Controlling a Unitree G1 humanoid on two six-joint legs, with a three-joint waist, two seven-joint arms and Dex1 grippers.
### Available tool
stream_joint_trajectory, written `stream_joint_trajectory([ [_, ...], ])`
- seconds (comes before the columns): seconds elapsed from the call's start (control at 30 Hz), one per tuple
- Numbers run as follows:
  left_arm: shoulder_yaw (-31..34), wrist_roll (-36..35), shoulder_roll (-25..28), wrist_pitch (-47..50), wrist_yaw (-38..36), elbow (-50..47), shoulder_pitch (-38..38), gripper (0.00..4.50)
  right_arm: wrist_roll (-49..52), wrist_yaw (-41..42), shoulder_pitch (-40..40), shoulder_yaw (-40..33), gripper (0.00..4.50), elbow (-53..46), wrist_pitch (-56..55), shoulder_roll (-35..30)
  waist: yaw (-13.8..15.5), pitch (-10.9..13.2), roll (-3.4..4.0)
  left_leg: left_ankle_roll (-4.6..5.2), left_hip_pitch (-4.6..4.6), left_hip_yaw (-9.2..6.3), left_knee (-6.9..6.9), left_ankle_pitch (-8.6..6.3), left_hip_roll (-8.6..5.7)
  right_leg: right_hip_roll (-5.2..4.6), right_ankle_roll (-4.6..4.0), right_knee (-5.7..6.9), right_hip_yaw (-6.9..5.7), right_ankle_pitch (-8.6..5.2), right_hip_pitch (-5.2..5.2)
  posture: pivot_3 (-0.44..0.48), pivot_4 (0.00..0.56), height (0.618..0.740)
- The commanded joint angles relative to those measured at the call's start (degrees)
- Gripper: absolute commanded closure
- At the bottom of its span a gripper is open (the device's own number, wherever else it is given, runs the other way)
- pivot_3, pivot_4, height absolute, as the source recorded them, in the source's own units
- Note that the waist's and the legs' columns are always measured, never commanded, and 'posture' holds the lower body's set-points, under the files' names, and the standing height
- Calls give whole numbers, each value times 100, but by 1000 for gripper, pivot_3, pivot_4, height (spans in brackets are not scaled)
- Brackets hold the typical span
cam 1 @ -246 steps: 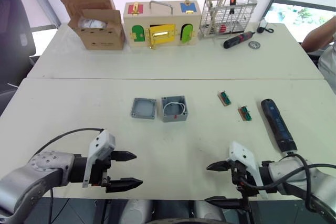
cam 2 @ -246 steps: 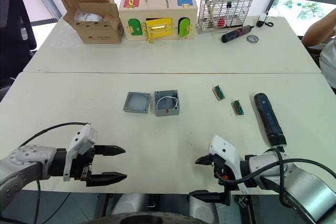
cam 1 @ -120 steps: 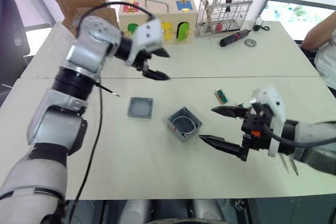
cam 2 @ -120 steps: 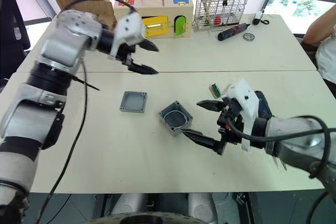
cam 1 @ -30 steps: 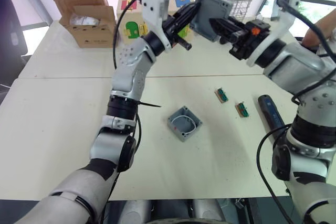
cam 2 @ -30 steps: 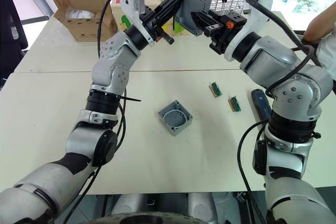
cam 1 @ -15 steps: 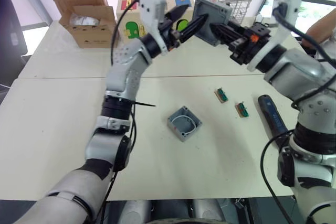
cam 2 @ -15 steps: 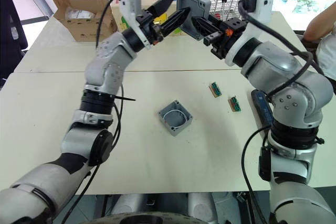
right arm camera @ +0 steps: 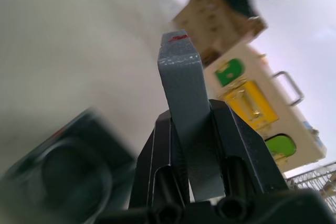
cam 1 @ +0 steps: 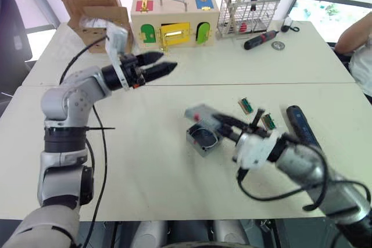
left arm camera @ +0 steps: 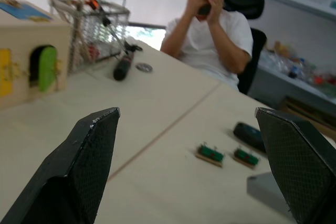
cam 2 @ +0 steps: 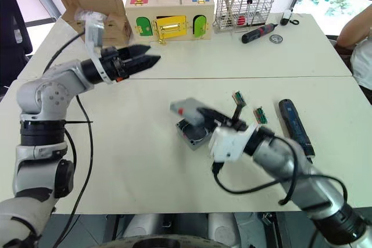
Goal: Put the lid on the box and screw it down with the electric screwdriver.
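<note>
**A:** Right wrist view answers your first question: the right gripper (right arm camera: 197, 129) has its two black fingers clamped on the lid (right arm camera: 185, 93), which stands on edge between them with a small red mark at its top.

**B:** And where is that over your table (cam 1: 145, 161)?

**A:** You have the lid (cam 1: 200, 112) held tilted just above the box (cam 1: 203, 138), which sits open on the near table with a white wire inside. I cannot tell whether lid and box touch.

**B:** Your left gripper?

**A:** Your left gripper (cam 1: 160, 65) is raised over the seam between the two tables, fingers apart, holding nothing.

**B:** The electric screwdriver?

**A:** You will find the electric screwdriver (cam 2: 293, 121) lying flat on your right, near two small green circuit boards (cam 2: 250, 107). A seated person (left arm camera: 210, 30) is beyond the table.
</note>
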Motion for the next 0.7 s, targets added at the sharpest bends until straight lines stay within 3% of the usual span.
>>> stream_joint_trajectory([
  [0.03, -214, 23, 100, -51, -193, -388, 50, 256, -942, -196, 247, -129, 4272, -309, -75, 186, 2, 0, 0, -5, 6, 0, 0, 3, 6, 5, 0, 1, 0, 0, 5, 0, 150, 737],
  [0.37, -1017, 391, -76, -362, -596, -416, 57, 256, -2371, -35, 481, 127, 4272, -254, 231, 1072, 13, 0, 0, -14, 21, -3, -11, 8, 14, 13, -1, 5, 2, 0, 13, 0, 150, 737],
  [0.7, -1587, 818, -278, -839, -862, -350, 126, 256, -2580, -9, 603, 177, 4272, 11, -220, 1199, 10, -1, 0, -14, 21, -3, -11, 8, 14, 13, -1, 4, 2, 0, 14, 0, 150, 737],
])
